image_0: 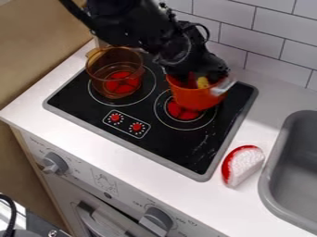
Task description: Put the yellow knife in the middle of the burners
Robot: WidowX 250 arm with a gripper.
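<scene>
Black robot arm (133, 22), entering at the top edge, slanting down to the right; black gripper (203, 70) at its end, upper right of centre, at the mouth of an orange-red pot (193, 98). Whether the gripper is open or closed, or grips anything, cannot be told. Yellow knife (202, 83): apparently the small yellow part that shows at the mouth of that pot, just under the gripper; its full shape is hidden. The pot overlaps the right-hand burner (182, 111); whether it touches it cannot be told. One amber see-through pot (111, 73), upper left, over the other burner. Black stovetop (164, 147), grey-rimmed, centre of the frame, with two red knobs (136, 126) below the burners. One red-and-white piece (244, 163), lower right, on the white counter (186, 189), between stovetop and grey sink (270, 185). White tiles (272, 46), upper right. White oven front with grey dials (55, 163), lower left to bottom centre.
</scene>
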